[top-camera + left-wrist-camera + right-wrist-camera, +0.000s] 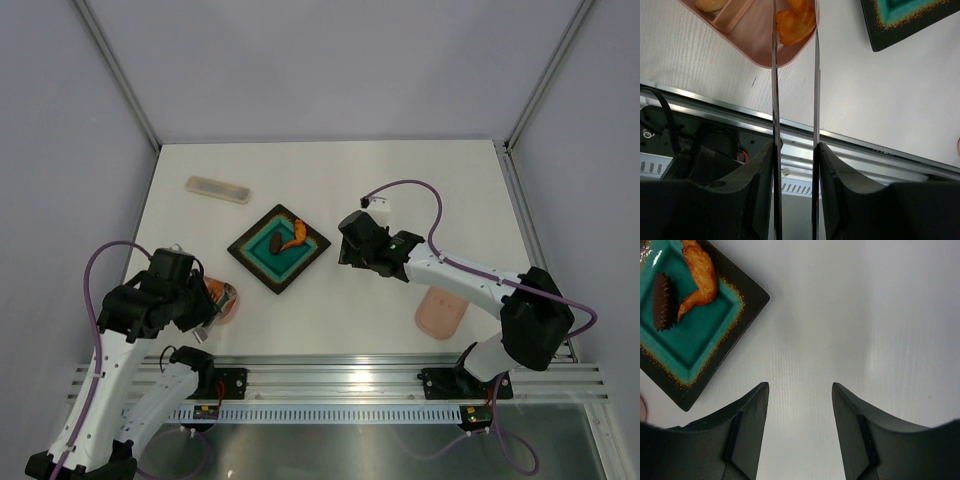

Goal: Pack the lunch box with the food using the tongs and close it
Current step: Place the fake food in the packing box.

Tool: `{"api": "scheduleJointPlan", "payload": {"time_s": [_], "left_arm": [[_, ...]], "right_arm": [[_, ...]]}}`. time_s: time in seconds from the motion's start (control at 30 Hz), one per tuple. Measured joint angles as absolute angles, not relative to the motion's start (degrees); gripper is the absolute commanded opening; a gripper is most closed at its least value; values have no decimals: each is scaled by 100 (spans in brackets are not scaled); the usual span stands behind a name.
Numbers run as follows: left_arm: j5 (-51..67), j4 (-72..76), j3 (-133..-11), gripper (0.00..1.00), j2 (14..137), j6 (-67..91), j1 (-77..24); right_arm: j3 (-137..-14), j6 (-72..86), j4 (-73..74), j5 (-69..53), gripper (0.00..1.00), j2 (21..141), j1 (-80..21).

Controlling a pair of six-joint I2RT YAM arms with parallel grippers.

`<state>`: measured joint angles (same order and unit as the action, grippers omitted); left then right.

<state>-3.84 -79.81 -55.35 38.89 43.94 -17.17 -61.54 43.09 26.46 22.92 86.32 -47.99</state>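
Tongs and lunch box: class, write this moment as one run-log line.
left pincer: shut on tongs | tongs: reaching over lunch box | right pincer: open, empty, beside tray | lid: off

Worktop (420, 190): far edge and far right corner open. Obstacles: dark tray (278, 248) mid-worktop; pale case (218, 189) toward far left corner; pink lid (440, 312) by near right edge; lunch box (752, 47) at near left edge, apparently crowded by tongs (774, 100).

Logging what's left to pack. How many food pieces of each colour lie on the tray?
Orange piece: 1
Dark brown piece: 1
Total on the tray: 2
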Motion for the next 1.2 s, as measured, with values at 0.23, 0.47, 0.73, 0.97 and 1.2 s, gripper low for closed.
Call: {"api": "scheduleJointPlan", "payload": {"time_s": [0.23, 0.47, 0.73, 0.97, 1.2], "left_arm": [[-384, -7983, -5575, 47, 3953, 4344, -1717], [-388, -7972, -5629, 58, 3964, 4333, -1717], [-427, -7964, -5732, 58, 4029, 4329, -1717], [-637, -7985, -6241, 49, 4152, 4320, -1717], [-1026, -7955, -6969, 0, 4473, 4160, -1717]], "right_arm": [[-6154, 4285, 2644, 2285, 61, 8648, -4799], [-6154, 4285, 2644, 2281, 61, 8711, -4799], [-6154, 4278, 2644, 2276, 61, 8720, -4799], [-6154, 4265, 2644, 2274, 61, 8720, -4799], [-6154, 4195, 2644, 2156, 61, 8720, -4799]]}}
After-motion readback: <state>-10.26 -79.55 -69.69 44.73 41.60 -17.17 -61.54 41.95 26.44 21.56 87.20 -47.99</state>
